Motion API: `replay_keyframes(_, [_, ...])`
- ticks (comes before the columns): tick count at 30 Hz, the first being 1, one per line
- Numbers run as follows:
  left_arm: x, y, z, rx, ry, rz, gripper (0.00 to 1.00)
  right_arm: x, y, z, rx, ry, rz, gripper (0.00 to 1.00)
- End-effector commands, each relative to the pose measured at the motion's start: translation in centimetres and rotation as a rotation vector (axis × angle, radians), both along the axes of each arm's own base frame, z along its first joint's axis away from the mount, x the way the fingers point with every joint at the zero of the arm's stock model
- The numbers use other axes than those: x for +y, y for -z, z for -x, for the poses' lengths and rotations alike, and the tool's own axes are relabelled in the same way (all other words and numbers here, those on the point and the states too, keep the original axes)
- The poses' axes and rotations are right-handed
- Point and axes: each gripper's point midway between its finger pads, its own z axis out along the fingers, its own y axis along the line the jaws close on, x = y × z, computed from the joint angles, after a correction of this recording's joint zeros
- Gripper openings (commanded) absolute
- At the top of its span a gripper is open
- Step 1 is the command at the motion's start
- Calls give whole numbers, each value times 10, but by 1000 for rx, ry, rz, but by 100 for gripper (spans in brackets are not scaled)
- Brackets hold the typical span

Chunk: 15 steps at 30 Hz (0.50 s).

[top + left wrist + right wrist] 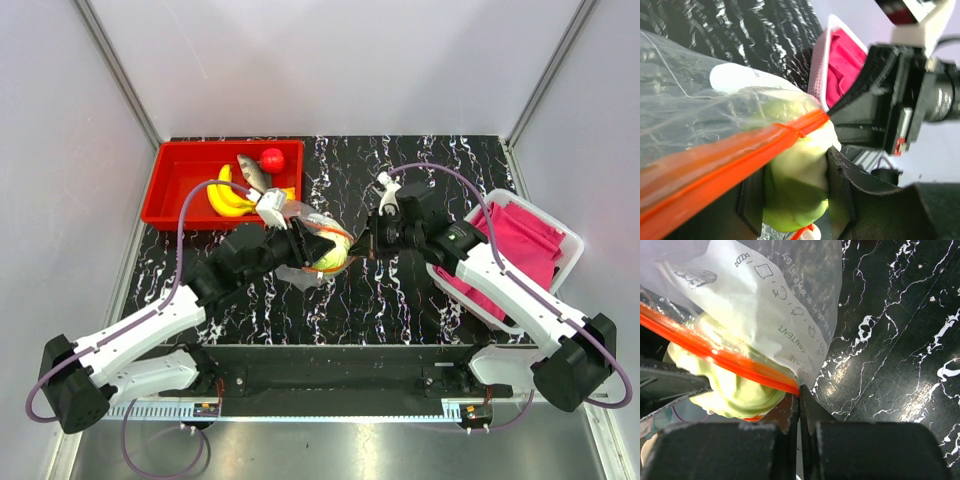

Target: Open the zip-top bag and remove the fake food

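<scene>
The zip-top bag (318,240) hangs crumpled between both arms above the table's middle. Its orange zip strip (740,150) crosses the left wrist view. My left gripper (795,197) grips a green piece (795,175) of fake food at the bag's mouth, a finger on each side of it. My right gripper (800,395) is shut on the end of the zip strip (715,357) at the bag's corner, with the green piece (730,390) just to its left. A yellow banana bunch (228,197), a grey fish (252,172) and a red round fruit (271,158) lie in the red tray (170,200).
The red tray stands at the table's back left, behind the left arm. A white bin (570,250) of pink cloth (520,240) stands at the right, partly under the right arm. Grey walls close in the table's sides and back.
</scene>
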Motion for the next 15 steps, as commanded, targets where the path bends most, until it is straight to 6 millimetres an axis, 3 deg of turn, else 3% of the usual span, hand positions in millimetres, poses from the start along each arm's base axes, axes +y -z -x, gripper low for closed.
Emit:
replay_keyframes(1, [-13,-58,47,-249,295,93,0,-41,12,-35,-84,161,184,0])
replay_keyframes(9, [-13,-46,70,-360,464,-2,0,-54,-3,-40,-88,176,157,0])
replay_keyframes(15, [-19,-74,100,-545,639,86,0,-53,13,-38,-47,147,177,0])
